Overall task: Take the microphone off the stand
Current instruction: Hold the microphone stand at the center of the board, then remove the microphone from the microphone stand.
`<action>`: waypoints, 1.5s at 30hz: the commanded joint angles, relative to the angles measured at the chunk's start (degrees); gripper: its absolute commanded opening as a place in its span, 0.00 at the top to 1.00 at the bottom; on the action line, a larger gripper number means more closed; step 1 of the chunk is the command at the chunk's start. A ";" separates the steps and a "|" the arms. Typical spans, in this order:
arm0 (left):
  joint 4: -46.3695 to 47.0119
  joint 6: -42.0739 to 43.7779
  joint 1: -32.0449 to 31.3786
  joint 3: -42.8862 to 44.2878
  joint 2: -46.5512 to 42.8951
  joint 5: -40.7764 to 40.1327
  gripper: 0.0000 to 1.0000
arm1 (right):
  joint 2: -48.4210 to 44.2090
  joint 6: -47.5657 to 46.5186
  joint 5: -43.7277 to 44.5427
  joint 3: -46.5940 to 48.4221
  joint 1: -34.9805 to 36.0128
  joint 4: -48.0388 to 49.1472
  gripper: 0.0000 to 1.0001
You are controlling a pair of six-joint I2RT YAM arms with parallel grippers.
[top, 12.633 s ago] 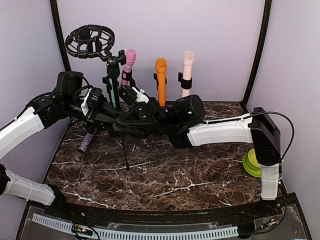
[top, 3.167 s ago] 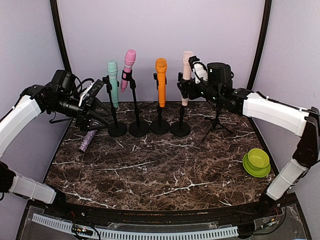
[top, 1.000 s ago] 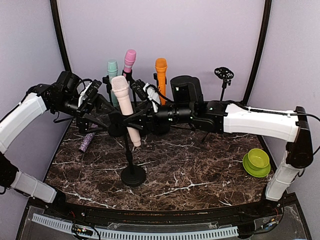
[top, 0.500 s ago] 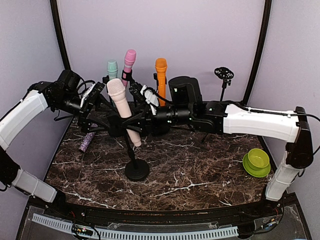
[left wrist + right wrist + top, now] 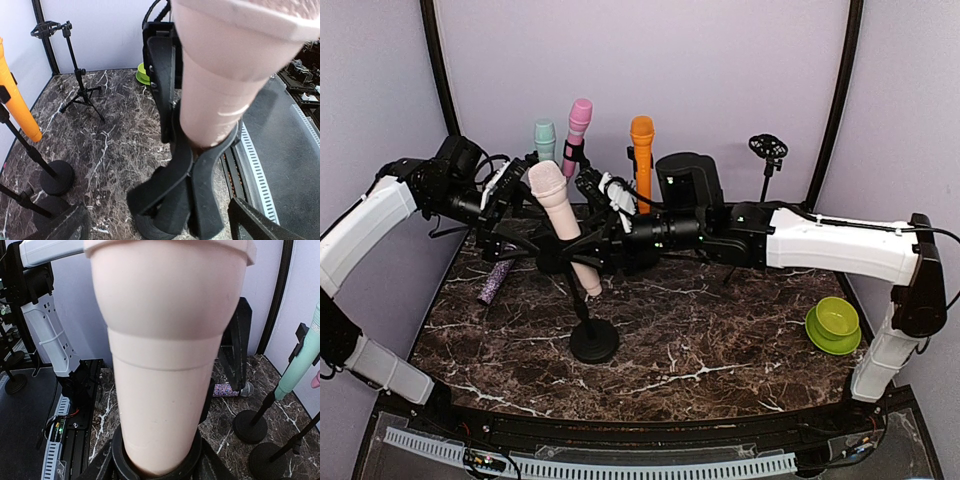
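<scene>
A pale pink microphone leans to the left in the black clip of a round-based stand at mid table. My right gripper is shut on the stand's clip around the middle of the microphone body. In the right wrist view the microphone fills the frame and sits in the black ring, with my right gripper at the ring. My left gripper stands open beside the microphone head. In the left wrist view its fingers spread wide on either side of the clip and microphone.
Teal, pink and orange microphones stand on stands along the back wall. A glittery purple microphone lies at the left. A small tripod with a shock mount stands back right, a green bowl at the right.
The stand's base has slid slightly back and right, and the microphone head has tipped further left toward my left gripper, which stays open. The right gripper keeps its grip.
</scene>
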 commanded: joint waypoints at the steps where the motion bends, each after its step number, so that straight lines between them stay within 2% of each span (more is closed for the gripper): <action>1: 2.48 0.40 -0.73 3.02 3.18 4.72 0.02 | 0.08 2.23 -3.45 2.84 -0.18 4.03 1.00; 8: -0.10 2.46 -2.53 3.67 4.06 4.29 0.20 | -0.57 4.03 -3.55 1.38 -1.50 6.10 0.99; 12: -0.69 3.65 -2.59 3.47 3.57 4.74 0.28 | 0.26 5.49 -5.04 1.93 -2.33 5.67 0.84; 19: -1.13 3.62 -3.79 3.87 4.23 4.85 0.46 | 1.33 7.68 -4.80 6.37 -3.57 2.51 0.49; 23: -0.80 3.66 -3.90 3.38 3.98 4.01 0.79 | 0.58 7.10 -4.00 8.11 -3.85 1.92 0.39; 24: -0.17 3.27 -3.95 3.03 3.74 3.89 0.83 | 0.64 7.05 -3.91 8.74 -3.92 1.41 0.38; 28: 1.53 1.87 -4.00 2.26 3.02 3.61 0.84 | 1.79 6.86 -3.90 12.32 -3.90 -1.16 0.38; 30: 1.79 1.33 -4.03 2.37 3.10 3.44 0.84 | 2.63 6.66 -3.97 13.67 -3.85 -2.36 0.47; 32: 1.94 1.24 -3.99 2.33 3.11 3.46 0.86 | 3.08 6.46 -3.58 14.80 -3.91 -3.98 0.60; 34: 1.98 1.37 -4.12 2.20 2.94 3.27 0.89 | 2.93 6.64 -3.39 14.70 -3.87 -4.07 0.64; 36: 2.39 0.81 -4.14 2.16 2.84 3.08 0.93 | 2.62 7.23 -3.87 14.24 -3.85 -3.41 0.58; 40: 3.38 -0.07 -4.17 2.16 2.84 2.88 0.95 | 4.08 6.72 -5.67 17.57 -3.85 -8.90 0.21; 43: 3.50 -0.22 -4.18 2.04 2.69 2.66 0.96 | 5.53 5.63 -7.00 20.12 -3.93 -14.71 0.17; 45: 3.65 -0.23 -4.19 1.74 2.58 2.46 0.96 | 5.07 5.61 -8.50 19.00 -3.88 -14.81 0.21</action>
